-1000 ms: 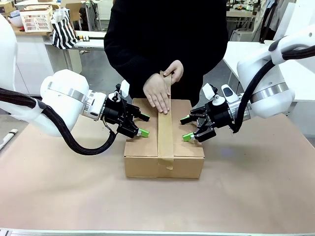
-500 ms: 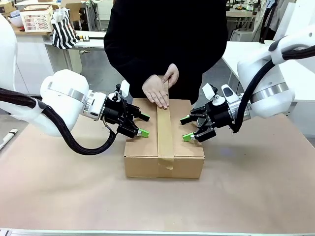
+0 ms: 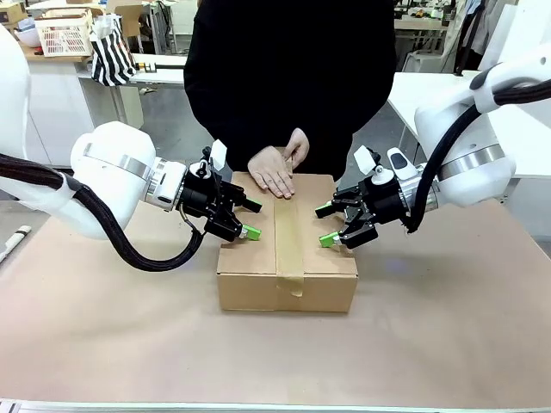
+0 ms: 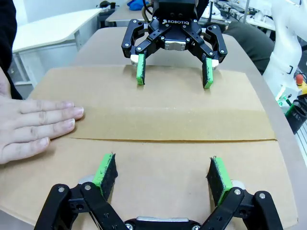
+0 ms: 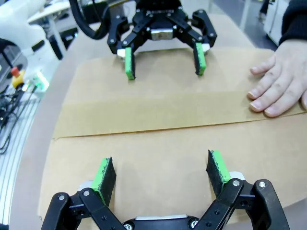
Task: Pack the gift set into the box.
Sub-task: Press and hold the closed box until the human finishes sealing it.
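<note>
Here, closed taped box (image 3: pixel 287 249) on the bench (image 3: pixel 448 335), person's hand (image 3: pixel 272 171) flat on its far edge, left gripper (image 3: pixel 246 217) and right gripper (image 3: pixel 328 225) flanking it, fingers spread open, gripping nothing.

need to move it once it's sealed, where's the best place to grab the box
Probably the two long side walls of the box, one arm per side, squeezing inward. It is wider than either open gripper, its taped top is flat with no edge to pinch, and the left gripper and right gripper already flank those sides.
</note>
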`<state>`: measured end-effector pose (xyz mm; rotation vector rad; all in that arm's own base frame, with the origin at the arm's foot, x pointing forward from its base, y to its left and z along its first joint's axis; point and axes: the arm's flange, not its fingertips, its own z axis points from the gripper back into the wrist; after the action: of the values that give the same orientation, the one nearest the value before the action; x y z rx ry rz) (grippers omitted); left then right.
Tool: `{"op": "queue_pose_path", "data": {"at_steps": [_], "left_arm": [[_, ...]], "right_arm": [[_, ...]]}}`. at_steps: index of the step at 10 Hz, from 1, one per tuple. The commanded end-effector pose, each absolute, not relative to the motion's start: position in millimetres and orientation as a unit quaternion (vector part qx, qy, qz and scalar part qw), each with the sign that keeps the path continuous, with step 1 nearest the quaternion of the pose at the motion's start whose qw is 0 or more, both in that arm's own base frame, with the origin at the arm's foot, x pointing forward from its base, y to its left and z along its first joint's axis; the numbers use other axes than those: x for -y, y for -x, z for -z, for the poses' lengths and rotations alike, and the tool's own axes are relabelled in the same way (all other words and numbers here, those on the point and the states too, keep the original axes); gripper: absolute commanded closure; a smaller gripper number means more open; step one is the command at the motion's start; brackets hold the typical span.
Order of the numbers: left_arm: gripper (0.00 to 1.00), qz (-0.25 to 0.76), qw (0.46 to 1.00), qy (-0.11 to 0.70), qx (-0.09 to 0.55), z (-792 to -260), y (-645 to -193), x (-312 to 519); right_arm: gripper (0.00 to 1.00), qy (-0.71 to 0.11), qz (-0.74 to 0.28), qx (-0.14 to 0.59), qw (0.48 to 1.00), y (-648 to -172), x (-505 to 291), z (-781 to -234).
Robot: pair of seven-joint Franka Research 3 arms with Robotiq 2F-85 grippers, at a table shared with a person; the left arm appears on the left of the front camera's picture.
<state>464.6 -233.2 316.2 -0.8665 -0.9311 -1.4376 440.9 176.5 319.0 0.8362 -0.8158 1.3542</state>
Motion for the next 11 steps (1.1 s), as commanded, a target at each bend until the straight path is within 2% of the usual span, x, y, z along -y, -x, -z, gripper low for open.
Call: {"op": "queue_pose_path", "data": {"at_steps": [1, 11], "left_arm": [[0.00, 0.612, 0.575, 0.371, 0.396, -314.3, -464.0, 233.0], [0.00, 0.612, 0.575, 0.371, 0.396, -314.3, -464.0, 233.0]], "right_arm": [[0.00, -0.363, -0.590, 0.355, 0.628, -440.7, -175.8, -317.4], [0.00, -0.363, -0.590, 0.355, 0.628, -440.7, -175.8, -317.4]]}}
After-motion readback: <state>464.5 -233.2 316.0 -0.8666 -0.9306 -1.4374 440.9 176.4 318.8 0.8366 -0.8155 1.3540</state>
